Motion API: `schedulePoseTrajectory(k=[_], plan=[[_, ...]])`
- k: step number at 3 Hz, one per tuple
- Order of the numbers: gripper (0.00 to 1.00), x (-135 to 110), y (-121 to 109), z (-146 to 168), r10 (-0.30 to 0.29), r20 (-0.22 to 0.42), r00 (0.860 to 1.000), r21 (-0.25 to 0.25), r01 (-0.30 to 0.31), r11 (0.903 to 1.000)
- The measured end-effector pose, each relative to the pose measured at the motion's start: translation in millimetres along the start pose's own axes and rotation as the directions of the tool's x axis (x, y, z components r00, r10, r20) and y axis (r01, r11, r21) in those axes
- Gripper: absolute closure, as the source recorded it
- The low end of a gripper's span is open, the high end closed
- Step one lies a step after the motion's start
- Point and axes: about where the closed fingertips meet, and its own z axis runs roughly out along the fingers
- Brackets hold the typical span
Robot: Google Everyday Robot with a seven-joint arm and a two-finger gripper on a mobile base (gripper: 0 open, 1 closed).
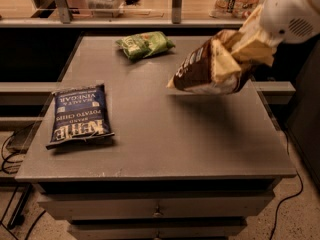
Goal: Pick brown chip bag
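Clearance is the relation that matters. The brown chip bag (205,69) hangs in the air over the right rear part of the grey table (165,139), with its shadow on the top below it and no contact visible. The gripper (252,44) is up and to the right of the bag's middle, pinching the bag's upper right end. The white arm (292,11) comes in from the top right corner. The bag's long axis slopes down-left from the grip and its free end droops toward the table centre.

I judge the pick basically made. Any further move is up or back toward the arm, and the crinkly bag could slip.

- **Table top:** flat, matte.
- **Blue Kettle chips bag (80,115):** flat at front left, well apart.
- **Small green bag (145,44):** at the rear, near but clear of the droop.
- **Surroundings:** drawers (157,209) below, cable (290,194) on the floor at right.
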Motion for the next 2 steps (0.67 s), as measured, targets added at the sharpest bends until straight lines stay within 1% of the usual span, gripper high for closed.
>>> schedulePoseTrajectory(k=[1, 2], plan=[[1.0, -32, -29, -52, -0.089, 0.026, 0.996, 0.114, 0.086, 0.9898], [1.0, -59, -48, -97, -0.165, 0.048, 0.985, 0.215, 0.151, 0.9648]])
